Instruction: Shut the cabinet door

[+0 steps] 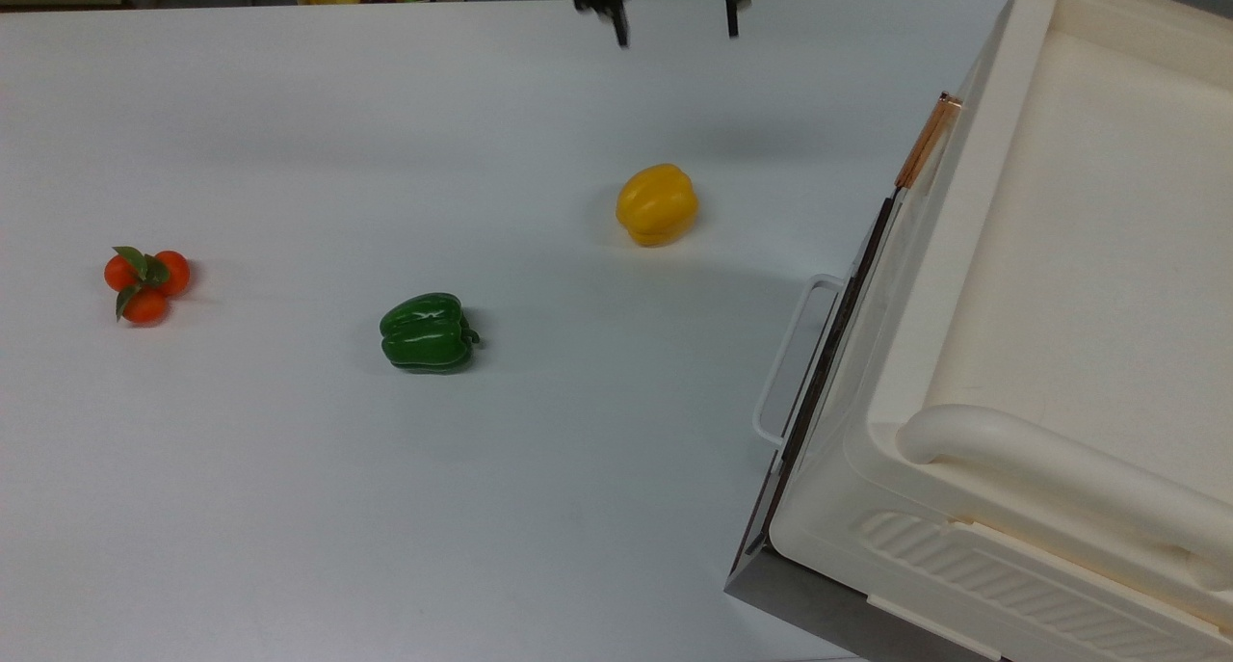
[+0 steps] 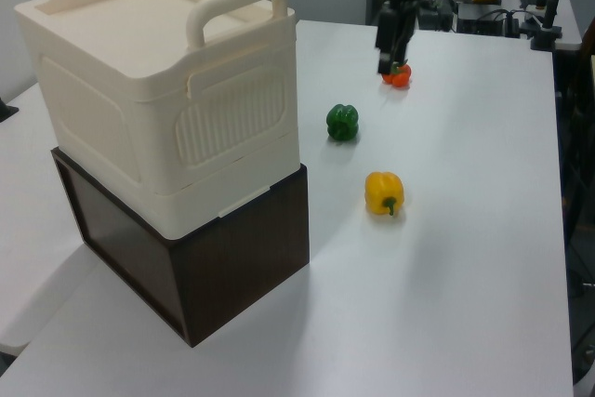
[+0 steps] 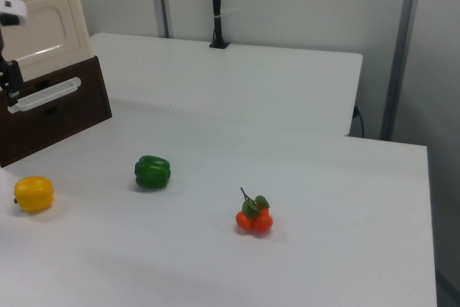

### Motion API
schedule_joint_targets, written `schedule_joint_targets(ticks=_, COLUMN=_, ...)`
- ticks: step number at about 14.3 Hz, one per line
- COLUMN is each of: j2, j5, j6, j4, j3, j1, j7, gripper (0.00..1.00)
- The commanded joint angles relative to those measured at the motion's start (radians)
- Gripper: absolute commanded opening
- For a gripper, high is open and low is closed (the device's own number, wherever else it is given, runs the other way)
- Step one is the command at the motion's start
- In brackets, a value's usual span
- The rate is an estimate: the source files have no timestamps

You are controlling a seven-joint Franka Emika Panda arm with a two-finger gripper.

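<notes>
Door: the cabinet door (image 3: 44, 25) is being seen flush against the cabinet (image 1: 1060, 286); closing judged done.
Gripper: the gripper (image 1: 674, 21) is being held well apart, jaws spread, empty.
Remaining: nothing apparent.

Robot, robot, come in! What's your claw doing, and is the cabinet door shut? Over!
Gripper open, holding nothing, up above the table. Cabinet door looks shut, flush with cabinet. Nothing in the way.
</notes>
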Motion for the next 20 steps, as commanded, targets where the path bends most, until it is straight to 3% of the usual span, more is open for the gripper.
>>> schedule_joint_targets(ticks=1, j2=-0.079, j5=-0.126, j6=-0.149, j4=-0.023, j3=-0.008, j1=0.014, j7=0.118, gripper=1.0)
schedule_joint_targets(ticks=4, j2=-0.119, j5=-0.148, j6=-0.281, j4=-0.025, j3=-0.022, j1=0.0, j7=0.095, gripper=1.0)
schedule_joint_targets(ticks=6, j2=-0.129, j5=-0.145, j6=-0.286, j4=-0.025, j3=-0.022, j1=-0.047, j7=0.018, gripper=1.0)
schedule_joint_targets(ticks=8, j2=-0.143, j5=-0.142, j6=-0.256, j4=-0.025, j3=-0.046, j1=-0.061, j7=-0.049, gripper=1.0)
schedule_joint_targets(ticks=11, j2=-0.136, j5=-0.137, j6=-0.127, j4=-0.028, j3=-0.149, j1=-0.015, j7=-0.179, gripper=1.0)
schedule_joint_targets(ticks=18, j2=-0.09, j5=-0.091, j6=0.046, j4=-0.032, j3=-0.247, j1=0.037, j7=-0.354, gripper=1.0)
schedule_joint_targets(ticks=20, j2=-0.093, j5=-0.079, j6=0.042, j4=-0.034, j3=-0.249, j1=0.037, j7=-0.359, gripper=1.0)
